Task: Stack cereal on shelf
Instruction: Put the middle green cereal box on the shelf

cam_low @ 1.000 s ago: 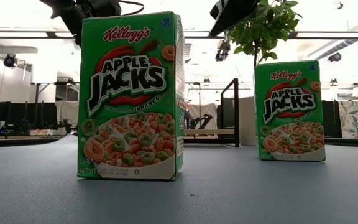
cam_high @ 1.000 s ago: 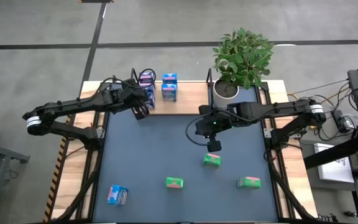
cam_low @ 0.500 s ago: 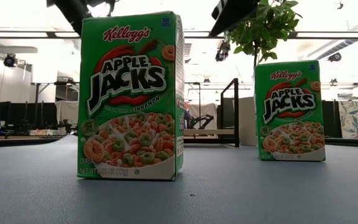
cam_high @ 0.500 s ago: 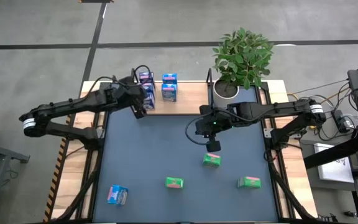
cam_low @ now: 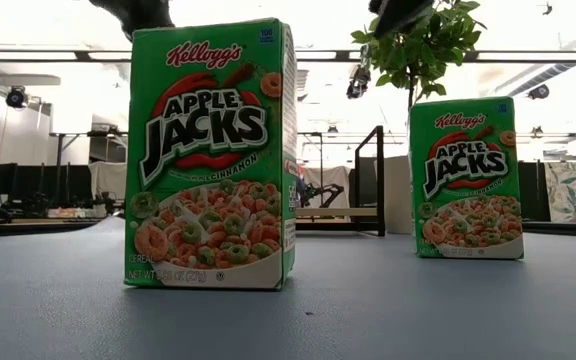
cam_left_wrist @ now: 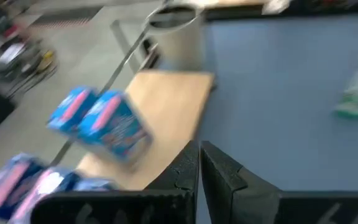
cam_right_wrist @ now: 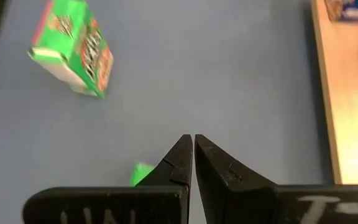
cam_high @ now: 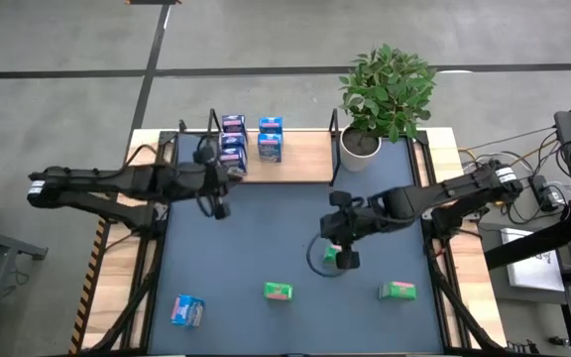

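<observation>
The shelf (cam_high: 300,159) stands along the table's far edge. Three purple cereal boxes (cam_high: 232,144) and two light blue ones (cam_high: 270,139) stand on its board. My left gripper (cam_high: 214,203) is shut and empty over the mat, near of the purple boxes. My right gripper (cam_high: 341,256) is shut and hangs over a green box (cam_high: 335,262), which peeks out beside its fingers in the right wrist view (cam_right_wrist: 143,174). Two more green boxes (cam_high: 279,291) (cam_high: 398,290) and a light blue one (cam_high: 187,310) stand near the table's near edge.
A white plant pot (cam_high: 361,147) with a leafy plant (cam_high: 390,89) stands at the shelf's right end. The mat just in front of the shelf is bare. In the low view the two green boxes (cam_low: 213,150) (cam_low: 468,175) stand upright with nothing on their tops.
My left gripper has drawn back from the purple boxes on the shelf toward the table's near side. My right gripper has gone toward the near edge and now hangs over the green box that was just near of it.
</observation>
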`<action>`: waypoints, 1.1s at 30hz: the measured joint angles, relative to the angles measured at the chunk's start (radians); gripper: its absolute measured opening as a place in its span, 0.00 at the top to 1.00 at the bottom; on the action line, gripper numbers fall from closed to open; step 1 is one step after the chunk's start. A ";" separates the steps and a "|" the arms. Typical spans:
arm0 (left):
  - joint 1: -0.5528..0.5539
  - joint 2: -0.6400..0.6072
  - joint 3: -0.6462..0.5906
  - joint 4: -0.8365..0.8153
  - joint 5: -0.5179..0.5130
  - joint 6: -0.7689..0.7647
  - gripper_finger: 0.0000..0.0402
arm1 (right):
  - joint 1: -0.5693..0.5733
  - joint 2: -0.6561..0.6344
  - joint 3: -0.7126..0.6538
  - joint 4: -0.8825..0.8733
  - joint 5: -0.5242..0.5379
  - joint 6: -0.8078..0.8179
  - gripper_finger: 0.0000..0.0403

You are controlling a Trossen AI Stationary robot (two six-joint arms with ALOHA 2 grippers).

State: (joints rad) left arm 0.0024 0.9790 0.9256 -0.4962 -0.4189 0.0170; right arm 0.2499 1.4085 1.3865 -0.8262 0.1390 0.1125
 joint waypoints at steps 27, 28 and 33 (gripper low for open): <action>-0.185 0.033 -0.012 0.115 -0.080 -0.026 1.00 | 0.174 0.001 -0.177 -0.042 0.047 0.470 0.32; -0.185 0.033 -0.012 0.115 -0.080 -0.026 1.00 | 0.174 0.005 -0.193 -0.031 0.047 0.472 0.32; -0.185 0.033 -0.012 0.116 -0.080 -0.015 1.00 | 0.173 0.013 -0.258 0.007 0.048 0.468 0.36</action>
State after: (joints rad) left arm -0.1825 1.0119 0.9138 -0.3805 -0.4992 0.0017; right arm 0.4230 1.4211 1.1283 -0.8192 0.1872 0.5808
